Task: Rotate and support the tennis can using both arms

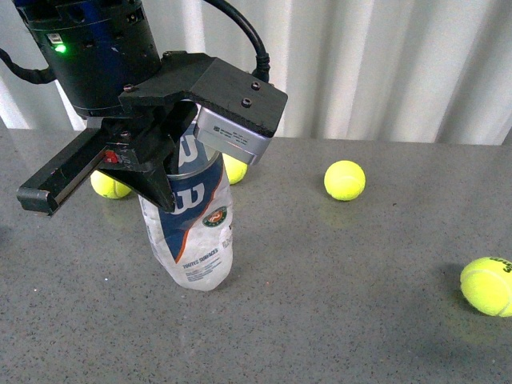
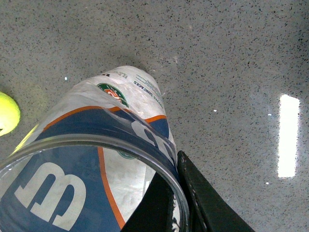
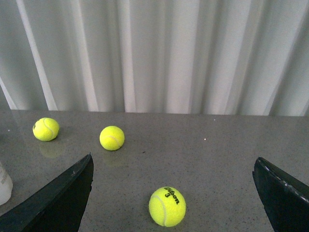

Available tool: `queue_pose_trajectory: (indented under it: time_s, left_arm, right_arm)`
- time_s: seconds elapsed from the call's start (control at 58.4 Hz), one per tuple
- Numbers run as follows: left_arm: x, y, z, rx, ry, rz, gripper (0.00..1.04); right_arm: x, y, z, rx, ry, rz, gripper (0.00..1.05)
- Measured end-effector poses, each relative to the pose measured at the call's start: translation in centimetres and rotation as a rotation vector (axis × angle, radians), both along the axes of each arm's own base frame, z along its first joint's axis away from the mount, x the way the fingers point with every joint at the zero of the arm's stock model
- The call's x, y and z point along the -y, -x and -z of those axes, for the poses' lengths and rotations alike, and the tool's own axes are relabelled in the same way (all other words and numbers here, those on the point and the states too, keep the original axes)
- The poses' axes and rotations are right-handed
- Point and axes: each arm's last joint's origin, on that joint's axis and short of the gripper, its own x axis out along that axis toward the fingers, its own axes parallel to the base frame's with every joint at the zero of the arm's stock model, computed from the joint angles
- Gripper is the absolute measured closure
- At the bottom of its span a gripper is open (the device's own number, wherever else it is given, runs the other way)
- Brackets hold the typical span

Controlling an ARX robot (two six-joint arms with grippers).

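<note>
The clear plastic tennis can (image 1: 196, 232) with its blue-and-white label and white W logo is standing upright on the speckled grey bench (image 1: 336, 304), toward the left side of the front view. The bulky black left arm (image 1: 92, 52), showing a small green light, is reaching down over the can's top, and its jaws are gripping the can at the open rim: in the left wrist view one black finger (image 2: 203, 203) is pressing against the outside of the rim while another dark part is sitting inside it.

The right arm's gripper (image 3: 174, 193) is holding its jaws wide apart with nothing between them, facing a yellow-green tennis ball (image 3: 167, 206) marked with a 3 on the bench.

In the front view, two more balls are lying just behind the can, one (image 1: 108, 186) at its left and one (image 1: 234, 168) at its right. A further ball (image 1: 345, 180) is resting well apart to the right, and another (image 1: 486, 286) is sitting near the right edge.
</note>
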Motion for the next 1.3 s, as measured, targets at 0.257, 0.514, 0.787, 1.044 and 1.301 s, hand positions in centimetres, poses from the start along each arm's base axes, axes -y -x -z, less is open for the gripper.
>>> queue_pose_trajectory:
  time_s: [0.257, 0.514, 0.787, 1.044, 1.301]
  left_arm:
    - [-0.2, -0.9, 0.5, -0.016, -0.012, -0.019, 0.98]
    - [-0.1, -1.4, 0.7, 0.013, 0.000, -0.024, 0.57]
    - [-0.5, -1.5, -0.6, 0.060, 0.077, -0.032, 0.13]
    - [-4.1, 1.1, -11.7, 0.472, 0.688, -0.148, 0.07]
    - [-13.2, 6.5, -11.8, 0.758, 1.179, -0.643, 0.07]
  right_arm:
    - [0.0, 0.0, 0.0, 0.000, 0.000, 0.000, 0.07]
    - [0.0, 0.0, 0.0, 0.000, 0.000, 0.000, 0.07]
    - [0.0, 0.0, 0.0, 0.000, 0.000, 0.000, 0.07]
    - [0.0, 0.0, 0.0, 0.000, 0.000, 0.000, 0.07]
    - [0.0, 0.0, 0.0, 0.000, 0.000, 0.000, 0.07]
